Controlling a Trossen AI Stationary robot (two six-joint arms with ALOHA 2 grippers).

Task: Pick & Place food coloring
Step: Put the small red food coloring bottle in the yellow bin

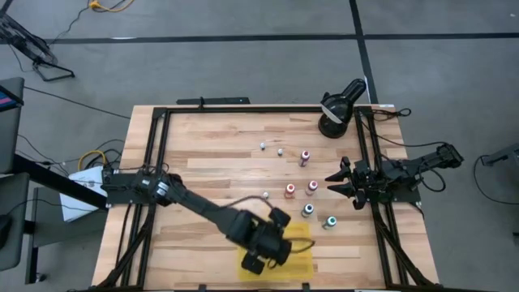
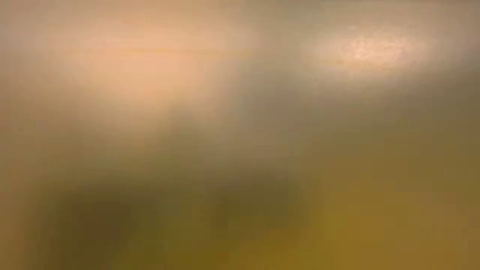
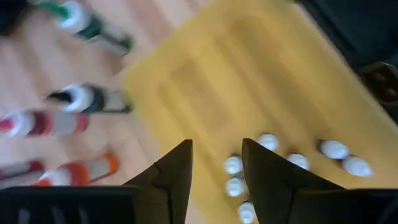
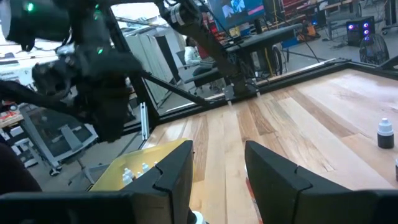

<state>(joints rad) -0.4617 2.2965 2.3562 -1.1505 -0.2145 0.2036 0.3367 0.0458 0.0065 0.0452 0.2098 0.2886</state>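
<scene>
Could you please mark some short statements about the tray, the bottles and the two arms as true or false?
1. The flat yellow rectangular tray lies at the table's near edge. True.
2. The tray is bare. False: small white-capped bottles stand on it.
3. The left tool is over the tray, open and holding nothing. True.
4. The right tool is over the tray too. False: it waits at the table's right side.
5. Several coloured-cap bottles stand on the wooden table. True.

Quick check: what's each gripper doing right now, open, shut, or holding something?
Left gripper: open, empty, over the yellow tray beside white-capped bottles.
Right gripper: open, empty, at the table's right side.
</scene>
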